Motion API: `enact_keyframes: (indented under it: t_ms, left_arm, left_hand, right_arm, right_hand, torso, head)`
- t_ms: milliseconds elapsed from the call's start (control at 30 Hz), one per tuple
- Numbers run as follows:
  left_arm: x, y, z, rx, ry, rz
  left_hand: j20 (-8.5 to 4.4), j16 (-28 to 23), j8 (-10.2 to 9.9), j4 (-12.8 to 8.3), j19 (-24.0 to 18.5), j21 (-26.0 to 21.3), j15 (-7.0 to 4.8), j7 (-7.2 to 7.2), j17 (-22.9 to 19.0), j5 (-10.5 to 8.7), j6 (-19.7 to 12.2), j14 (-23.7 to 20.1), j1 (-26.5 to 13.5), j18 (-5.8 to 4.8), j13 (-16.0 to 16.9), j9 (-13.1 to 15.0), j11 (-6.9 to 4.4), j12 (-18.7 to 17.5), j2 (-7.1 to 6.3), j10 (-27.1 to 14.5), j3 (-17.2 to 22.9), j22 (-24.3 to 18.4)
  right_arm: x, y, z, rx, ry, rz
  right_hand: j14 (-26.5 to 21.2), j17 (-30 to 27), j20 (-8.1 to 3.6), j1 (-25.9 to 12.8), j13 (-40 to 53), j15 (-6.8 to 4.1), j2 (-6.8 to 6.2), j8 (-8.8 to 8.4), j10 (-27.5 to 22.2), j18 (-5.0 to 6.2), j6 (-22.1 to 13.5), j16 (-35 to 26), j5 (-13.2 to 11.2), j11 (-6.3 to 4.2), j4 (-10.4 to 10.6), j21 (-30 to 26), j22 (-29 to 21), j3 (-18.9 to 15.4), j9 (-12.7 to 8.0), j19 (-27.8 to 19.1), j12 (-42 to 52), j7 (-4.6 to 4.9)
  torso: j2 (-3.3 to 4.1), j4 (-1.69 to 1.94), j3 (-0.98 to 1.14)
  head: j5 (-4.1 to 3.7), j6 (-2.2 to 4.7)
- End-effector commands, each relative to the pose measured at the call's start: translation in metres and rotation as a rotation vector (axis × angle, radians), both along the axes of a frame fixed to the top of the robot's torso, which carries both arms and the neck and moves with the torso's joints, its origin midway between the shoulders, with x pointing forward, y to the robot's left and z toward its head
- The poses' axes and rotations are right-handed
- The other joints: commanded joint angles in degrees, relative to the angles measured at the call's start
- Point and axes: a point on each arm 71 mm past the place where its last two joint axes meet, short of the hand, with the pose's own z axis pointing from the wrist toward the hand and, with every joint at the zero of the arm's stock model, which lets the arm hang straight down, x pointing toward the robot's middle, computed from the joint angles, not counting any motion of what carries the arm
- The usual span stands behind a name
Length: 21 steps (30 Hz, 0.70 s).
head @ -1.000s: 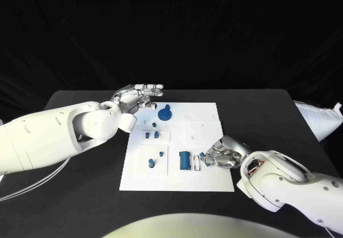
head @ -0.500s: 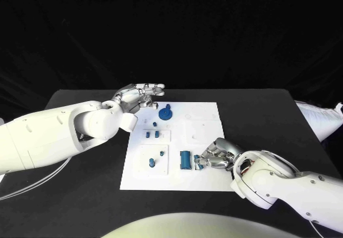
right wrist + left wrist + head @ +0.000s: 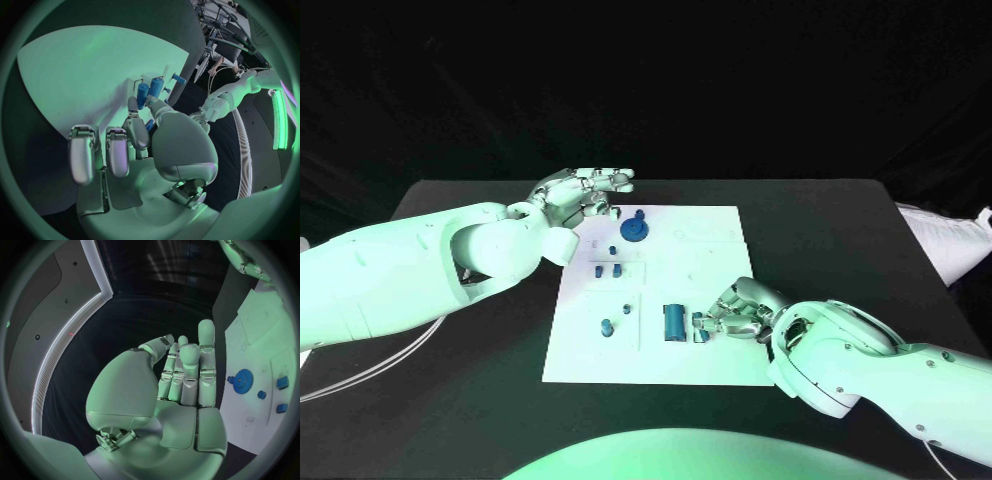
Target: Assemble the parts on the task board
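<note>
Two hands are in play, but only your right hand [image 3: 737, 312] has moved over the last second: it has crept across the board [image 3: 711, 262] toward the blue cylinder [image 3: 674, 321], and its fingertips [image 3: 708, 325] now sit just beside that part. In my judgement you are already holding a small blue piece, not the cylinder. The small piece [image 3: 697, 321] is pinched between the fingertips, next to the cylinder.

Your left hand [image 3: 581, 192] has stayed where it was, off the far corner of the board, near the blue gear [image 3: 633, 232]. Its fingers are straight and close together with nothing in them.

The right wrist view gives you what the head view hides: two fingers [image 3: 117, 150] are stretched out apart and touch nothing, while the thumb and another finger reach toward the cylinder [image 3: 143, 93], with a blue scrap [image 3: 150, 124] showing between them. The left wrist view shows the empty palm [image 3: 181, 390] plainly, with the gear [image 3: 243, 376] beyond the fingertips, well apart from them.
</note>
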Motion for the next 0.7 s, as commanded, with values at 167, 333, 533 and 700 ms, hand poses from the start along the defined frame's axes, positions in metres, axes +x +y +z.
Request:
enact_keyframes:
  t_ms: [167,333,533,700]
  left_arm:
    - [-0.001,-0.0029,0.0019,-0.008,-0.018,-0.024]
    - [-0.0011,-0.0031,0.0019,-0.007,-0.017,-0.026]
    - [-0.0012,-0.0032,0.0018,-0.006,-0.016,-0.028]
    - [-0.0013,-0.0038,0.0017,-0.007,-0.014,-0.032]
  left_hand:
    - [0.09,0.21,0.22,0.36,-0.13,-0.38,0.07,0.08,-0.1,-0.21,-0.35,-0.31,-0.63,1.03,0.06,-0.02,0.02,0.29,0.1,-0.39,-0.1,-0.09]
    - [0.09,0.21,0.22,0.33,-0.13,-0.39,0.06,0.07,-0.13,-0.21,-0.39,-0.32,-0.62,1.04,0.05,-0.02,0.01,0.31,0.09,-0.43,-0.11,-0.1]
    - [0.09,0.21,0.22,0.33,-0.13,-0.39,0.06,0.07,-0.13,-0.21,-0.39,-0.32,-0.62,1.04,0.05,-0.02,0.01,0.31,0.09,-0.43,-0.11,-0.1]
    - [0.09,0.21,0.22,0.33,-0.13,-0.39,0.06,0.07,-0.13,-0.21,-0.39,-0.32,-0.62,1.04,0.05,-0.02,0.01,0.31,0.09,-0.43,-0.11,-0.1]
  right_arm:
    - [-0.0023,0.0007,-0.0033,-0.06,0.001,0.049]
    - [-0.0024,0.0011,-0.0031,-0.071,-0.006,0.059]
    - [-0.0026,0.0026,-0.0028,-0.075,-0.008,0.067]
    - [-0.0024,0.0056,-0.0026,-0.071,-0.01,0.072]
  right_hand:
    - [5.33,12.28,-0.5,-0.31,1.58,-0.4,0.24,0.27,1.47,-0.87,0.72,0.13,-0.06,-0.55,0.4,0.07,8.43,-0.17,0.22,3.22,0.43,-0.11]
    - [5.34,12.33,-0.52,-0.32,1.68,-0.42,0.27,0.32,1.51,-0.87,0.77,0.16,-0.05,-0.58,0.43,0.08,8.44,-0.19,0.27,3.23,0.59,-0.14]
    - [5.34,12.31,-0.53,-0.3,1.75,-0.43,0.26,0.35,1.53,-0.86,0.79,0.15,-0.05,-0.59,0.43,0.04,8.39,-0.21,0.3,3.2,0.71,-0.16]
    - [5.33,12.29,-0.56,-0.34,1.77,-0.46,0.22,0.4,1.54,-0.87,0.81,0.13,-0.14,-0.62,0.48,0.07,8.43,-0.29,0.37,3.22,0.72,-0.18]
  torso:
    - [0.03,0.03,0.04]
    - [0.01,0.01,0.02]
    - [0.02,-0.08,0.02]
    - [0.01,0.02,0.02]
  head:
    - [-0.18,0.06]
    - [-0.22,0.05]
    - [-0.06,-0.04]
    - [-0.13,0.03]
